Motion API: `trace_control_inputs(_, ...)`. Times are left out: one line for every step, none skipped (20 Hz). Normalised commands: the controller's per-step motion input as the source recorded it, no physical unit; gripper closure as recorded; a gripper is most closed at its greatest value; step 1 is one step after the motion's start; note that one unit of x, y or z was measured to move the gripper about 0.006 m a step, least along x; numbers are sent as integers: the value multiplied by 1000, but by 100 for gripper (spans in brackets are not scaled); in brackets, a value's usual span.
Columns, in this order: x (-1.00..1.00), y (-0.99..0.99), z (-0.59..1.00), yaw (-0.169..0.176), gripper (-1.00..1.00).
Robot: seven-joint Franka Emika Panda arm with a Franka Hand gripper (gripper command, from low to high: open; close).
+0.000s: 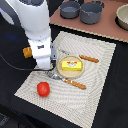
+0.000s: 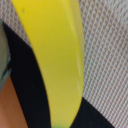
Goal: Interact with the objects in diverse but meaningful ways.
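A yellow banana [image 2: 55, 60] fills the wrist view from very close, lying across the woven mat [image 2: 107, 45] and the black table. An orange-brown patch, perhaps the bread loaf [image 2: 12, 110], shows at one corner. In the exterior view my gripper [image 1: 44, 66] hangs low over the mat's left edge, and a grey finger shows beside the white hand. The arm hides the banana there. The orange-brown bread loaf [image 1: 27, 52] peeks out beside the arm. The red tomato [image 1: 43, 89] sits on the mat's near left. The yellow block with a red label [image 1: 71, 65] rests on a light tan plate [image 1: 82, 68].
Two utensils with orange handles lie beside the plate, one behind it [image 1: 89, 59] and one in front [image 1: 74, 83]. Two dark pots [image 1: 70, 9] [image 1: 92, 12] and a bowl [image 1: 123, 17] stand on a pink board at the back.
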Motion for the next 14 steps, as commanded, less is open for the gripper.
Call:
trace_control_inputs(0,114,-69,36,100)
trace_control_inputs(0,117,-63,38,100)
trace_control_inputs(0,83,-63,40,100)
trace_control_inputs(0,57,-77,40,100)
trace_control_inputs(0,0,-60,38,100)
trace_control_inputs(0,0,-34,34,100)
trace_control_inputs(3,0,0,17,100)
trace_control_inputs(71,17,171,0,100)
trace_control_inputs(154,97,463,0,100)
trace_control_inputs(111,174,869,0,100)
trace_control_inputs(49,206,1000,0,100)
trace_control_inputs(34,280,1000,0,100)
trace_control_inputs(94,371,1000,0,100)
trace_control_inputs(123,386,1000,11,100)
